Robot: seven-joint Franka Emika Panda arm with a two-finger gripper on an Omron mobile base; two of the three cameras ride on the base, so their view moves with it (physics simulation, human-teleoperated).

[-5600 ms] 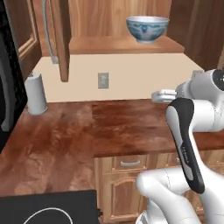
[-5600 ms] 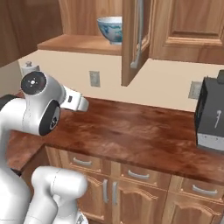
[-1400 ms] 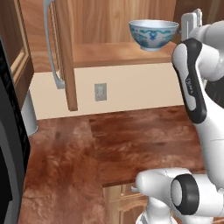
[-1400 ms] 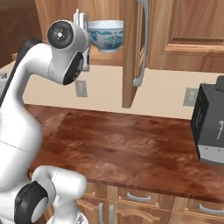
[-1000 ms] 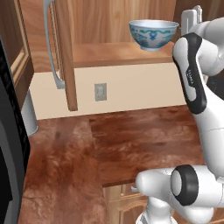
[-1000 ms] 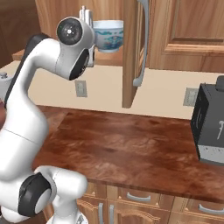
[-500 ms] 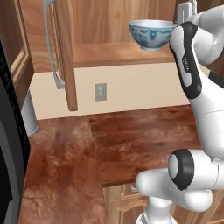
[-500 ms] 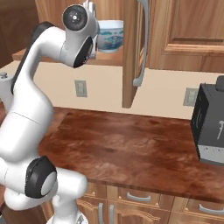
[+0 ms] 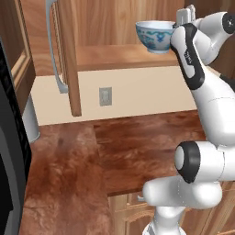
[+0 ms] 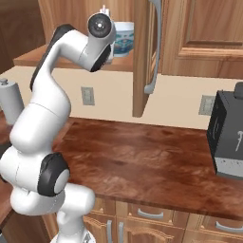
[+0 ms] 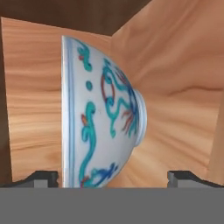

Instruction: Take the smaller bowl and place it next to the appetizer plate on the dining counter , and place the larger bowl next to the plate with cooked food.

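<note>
White-blue larger bowl (image 11: 103,118) between spread hand (image 11: 113,176) fingertips.

larger bowl (image 9: 155,36), white-blue, upright, cabinet shelf

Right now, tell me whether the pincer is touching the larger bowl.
Apart. The hand view shows the pincer open, its fingertips clear of the larger bowl on either side.

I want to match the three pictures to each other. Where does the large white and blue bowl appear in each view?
Left base view: bowl upper right, on the cupboard shelf, beside the arm.
Right base view: top centre, half behind the arm, left of the open cupboard door.
Hand view: centre, turned sideways.
Shared landmark: the shelf.
</note>
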